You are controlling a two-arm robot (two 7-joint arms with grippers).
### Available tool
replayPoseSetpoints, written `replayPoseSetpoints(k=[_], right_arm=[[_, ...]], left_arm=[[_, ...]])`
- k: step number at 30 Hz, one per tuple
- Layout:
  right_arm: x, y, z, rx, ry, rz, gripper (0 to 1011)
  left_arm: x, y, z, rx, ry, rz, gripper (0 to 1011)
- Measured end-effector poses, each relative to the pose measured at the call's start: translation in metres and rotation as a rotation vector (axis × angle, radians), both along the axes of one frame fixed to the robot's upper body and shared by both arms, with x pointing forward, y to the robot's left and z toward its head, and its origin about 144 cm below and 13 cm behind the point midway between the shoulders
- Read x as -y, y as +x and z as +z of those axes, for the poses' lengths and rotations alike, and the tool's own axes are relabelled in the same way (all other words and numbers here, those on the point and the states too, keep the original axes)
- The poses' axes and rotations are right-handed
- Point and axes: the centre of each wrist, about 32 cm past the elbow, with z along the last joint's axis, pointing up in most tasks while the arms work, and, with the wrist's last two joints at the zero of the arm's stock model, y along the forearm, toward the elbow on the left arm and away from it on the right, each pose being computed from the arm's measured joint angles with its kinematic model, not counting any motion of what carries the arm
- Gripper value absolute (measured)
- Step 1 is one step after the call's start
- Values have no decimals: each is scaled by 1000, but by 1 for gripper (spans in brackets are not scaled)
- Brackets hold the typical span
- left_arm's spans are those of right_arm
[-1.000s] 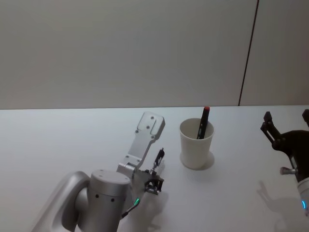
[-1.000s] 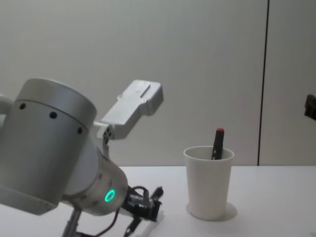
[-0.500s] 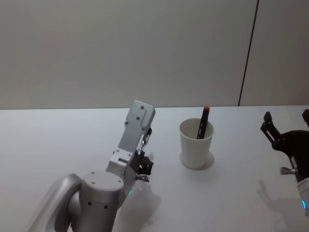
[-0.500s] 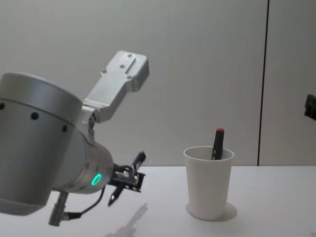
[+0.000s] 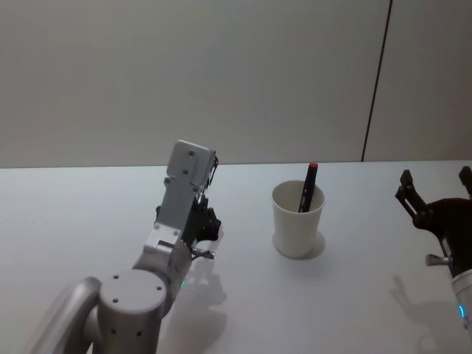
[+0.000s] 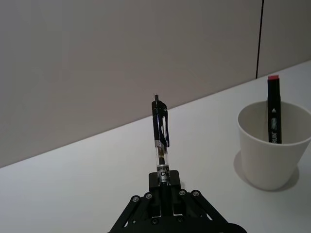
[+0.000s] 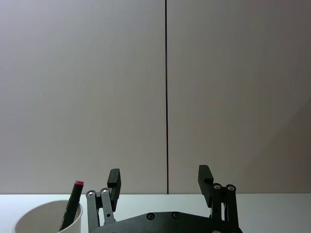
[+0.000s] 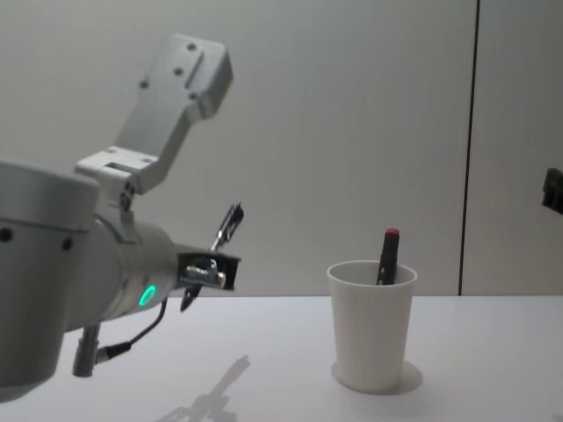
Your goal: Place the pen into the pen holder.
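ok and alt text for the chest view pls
The left gripper, raised above the table, is shut on a black pen tilted upward, left of the white pen holder. A red-capped black marker stands in it. The right gripper sits parked at the right edge.

Right now we count one pen holder (image 5: 297,227) and one table (image 5: 354,310). Writing tools make two: one pen (image 6: 160,141) and one red-capped marker (image 5: 307,188). And we see two grippers, the left gripper (image 6: 164,179) and the right gripper (image 7: 159,174).
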Motion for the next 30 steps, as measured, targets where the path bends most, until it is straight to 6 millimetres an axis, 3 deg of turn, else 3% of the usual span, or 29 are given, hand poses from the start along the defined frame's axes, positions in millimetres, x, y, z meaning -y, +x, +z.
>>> replayPoseSetpoints(k=[30], right_arm=[[0,0,0,0,0,0,1002]], left_arm=[[-46,16,-18,316,-314,-345,136]])
